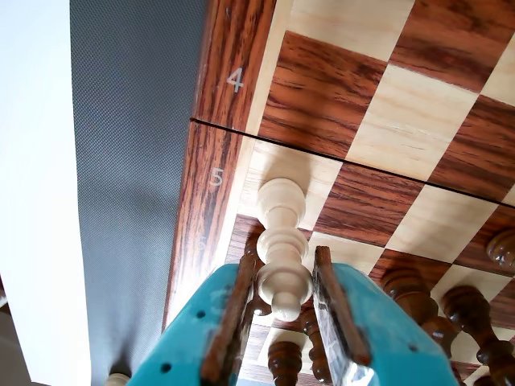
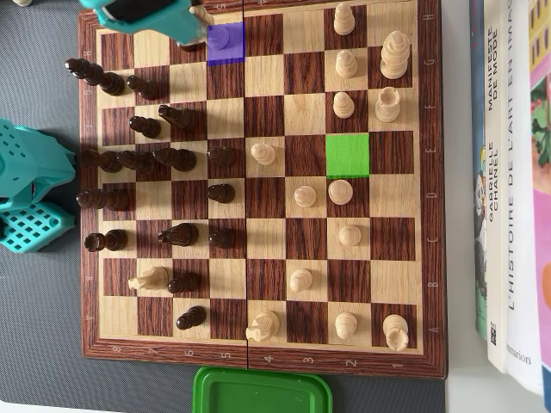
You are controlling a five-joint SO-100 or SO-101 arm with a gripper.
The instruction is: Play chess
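Observation:
A wooden chessboard [image 2: 430, 215] fills the overhead view, with dark pieces [image 2: 176, 159] on its left half and white pieces [image 2: 344, 107] mostly on the right. A purple square [image 2: 232, 52] is marked at the top edge and a green square [image 2: 347, 155] at mid right. My teal gripper [image 2: 191, 26] reaches in from the top, at the purple square. In the wrist view my gripper [image 1: 285, 256] is shut on the head of a white piece [image 1: 282, 205] whose base is over a light square beside the rim number 5. Dark pieces [image 1: 410, 289] stand just behind the fingers.
A green plastic lid [image 2: 263, 391] lies below the board. Books [image 2: 516, 172] lie along its right side. Teal printed parts [image 2: 30, 185] sit on the grey mat [image 1: 129, 201] to the left. Several white and dark pieces crowd the middle files.

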